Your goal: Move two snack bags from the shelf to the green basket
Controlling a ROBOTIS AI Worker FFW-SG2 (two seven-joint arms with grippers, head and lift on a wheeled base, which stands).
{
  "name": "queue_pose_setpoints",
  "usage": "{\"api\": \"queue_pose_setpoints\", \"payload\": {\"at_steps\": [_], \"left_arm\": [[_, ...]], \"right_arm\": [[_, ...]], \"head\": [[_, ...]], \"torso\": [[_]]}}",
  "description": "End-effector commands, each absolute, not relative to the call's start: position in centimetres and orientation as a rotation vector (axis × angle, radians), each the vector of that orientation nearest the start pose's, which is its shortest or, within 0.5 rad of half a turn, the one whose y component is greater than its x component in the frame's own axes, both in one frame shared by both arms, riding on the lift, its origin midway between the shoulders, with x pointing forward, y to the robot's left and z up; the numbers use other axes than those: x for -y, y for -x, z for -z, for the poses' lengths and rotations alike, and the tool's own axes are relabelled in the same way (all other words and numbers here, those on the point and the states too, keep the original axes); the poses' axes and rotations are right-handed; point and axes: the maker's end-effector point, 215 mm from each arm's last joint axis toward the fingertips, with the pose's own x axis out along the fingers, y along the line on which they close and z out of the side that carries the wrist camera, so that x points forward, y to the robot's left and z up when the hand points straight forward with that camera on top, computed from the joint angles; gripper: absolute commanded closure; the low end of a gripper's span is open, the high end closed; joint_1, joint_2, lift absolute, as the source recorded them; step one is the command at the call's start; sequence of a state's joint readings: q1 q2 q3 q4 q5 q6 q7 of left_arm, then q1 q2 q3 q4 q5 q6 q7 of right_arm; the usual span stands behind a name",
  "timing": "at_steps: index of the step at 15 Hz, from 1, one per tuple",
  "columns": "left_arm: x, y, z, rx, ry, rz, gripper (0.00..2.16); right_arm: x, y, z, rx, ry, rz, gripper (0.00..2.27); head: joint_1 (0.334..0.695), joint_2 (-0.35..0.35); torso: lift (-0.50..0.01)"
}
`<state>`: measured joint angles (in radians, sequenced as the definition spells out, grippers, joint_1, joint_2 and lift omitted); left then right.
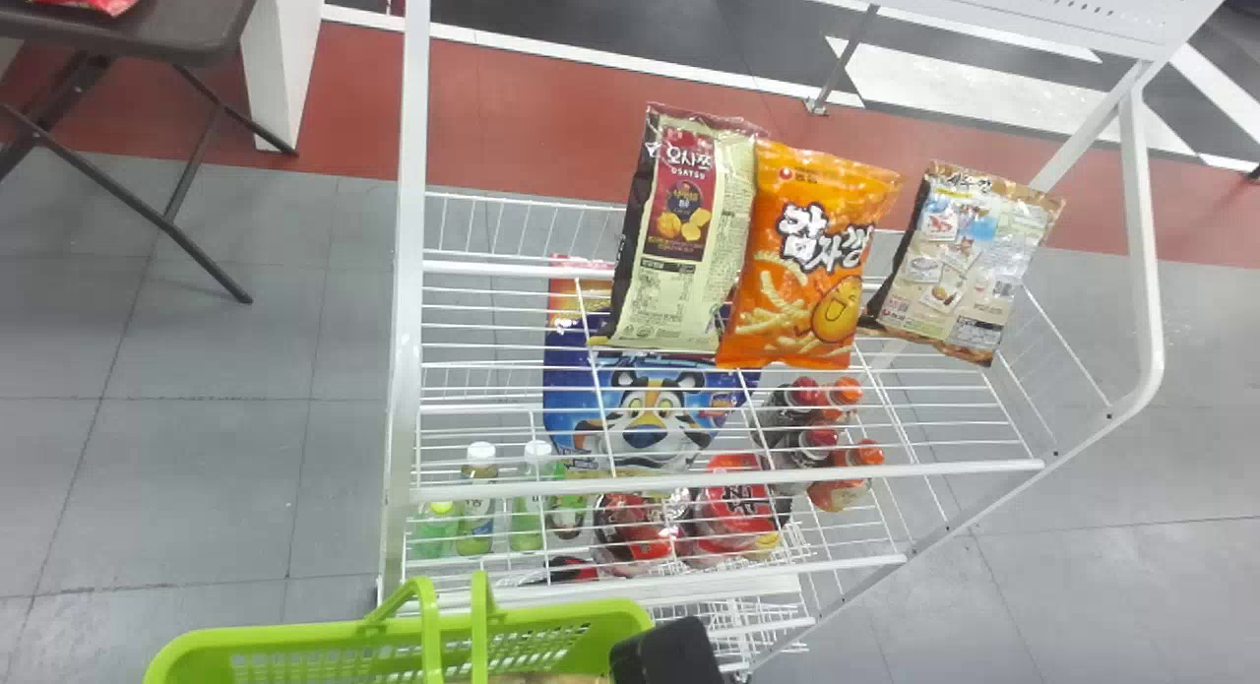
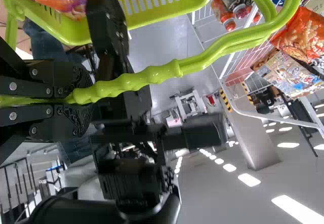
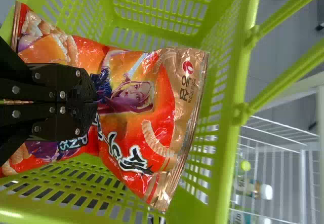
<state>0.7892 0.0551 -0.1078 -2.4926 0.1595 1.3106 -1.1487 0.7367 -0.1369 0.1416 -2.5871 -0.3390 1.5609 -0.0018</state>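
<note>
Right wrist view shows the right gripper (image 3: pixel 95 102) inside the green basket (image 3: pixel 244 57), jaws clamped on a red snack bag (image 3: pixel 157 107). The left gripper (image 2: pixel 81 96) has its jaws around the basket's handle (image 2: pixel 139 81)

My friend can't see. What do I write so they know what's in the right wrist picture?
The robot's right gripper pinches a shiny red-and-orange snack bag with curly snacks printed on it, inside a green basket full of little slots. Beyond the basket, small bottles stand on white wire shelving.
</note>
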Motion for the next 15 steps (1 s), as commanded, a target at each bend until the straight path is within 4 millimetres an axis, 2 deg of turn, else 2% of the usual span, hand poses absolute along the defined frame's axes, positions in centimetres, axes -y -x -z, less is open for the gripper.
{"api": "queue_pose_setpoints", "payload": {"at_steps": [1, 2, 3, 5, 9, 10, 11, 12, 14, 15], "left_arm": [[2.2, -10.6, 36.9, -1.018, 0.778, 1.236, 2.12], [2.1, -10.6, 36.9, -1.018, 0.780, 1.235, 2.12], [2.0, -10.6, 37.0, -1.019, 0.781, 1.233, 2.12], [1.7, -10.7, 37.1, -1.018, 0.779, 1.227, 2.12], [1.6, -10.8, 37.1, -1.018, 0.778, 1.224, 2.12], [1.6, -10.9, 37.1, -1.016, 0.776, 1.225, 2.12], [1.5, -11.0, 37.3, -1.019, 0.777, 1.220, 2.12], [1.5, -11.0, 37.4, -1.021, 0.779, 1.218, 2.12], [1.2, -11.0, 37.4, -1.022, 0.779, 1.213, 2.12], [1.1, -10.9, 37.5, -1.030, 0.780, 1.209, 2.12]], "right_arm": [[10.5, -12.2, 51.4, -1.365, -0.090, -0.466, 1.39], [10.5, -12.0, 51.4, -1.368, -0.090, -0.464, 0.21], [10.7, -12.2, 51.1, -1.358, -0.084, -0.458, 0.00], [11.6, -13.5, 49.9, -1.315, -0.073, -0.437, 0.04], [13.3, -14.4, 49.0, -1.294, -0.136, -0.433, 0.09], [13.9, -17.4, 47.9, -1.193, -0.144, -0.410, 0.09], [14.5, -21.8, 45.8, -1.035, -0.148, -0.378, 0.10], [15.4, -25.4, 43.7, -0.898, -0.155, -0.345, 0.11], [18.3, -31.9, 39.4, -0.639, -0.137, -0.273, 0.11], [19.8, -34.3, 37.4, -0.523, -0.126, -0.242, 0.11]], "head": [[0.695, -0.350], [0.695, -0.350], [0.695, -0.350], [0.695, -0.350], [0.695, -0.350], [0.695, -0.350], [0.695, -0.350], [0.695, -0.350], [0.695, -0.350], [0.695, -0.350]], "torso": [[-0.016], [-0.016], [-0.016], [-0.016], [-0.016], [-0.016], [-0.016], [-0.016], [-0.016], [-0.016]]}}
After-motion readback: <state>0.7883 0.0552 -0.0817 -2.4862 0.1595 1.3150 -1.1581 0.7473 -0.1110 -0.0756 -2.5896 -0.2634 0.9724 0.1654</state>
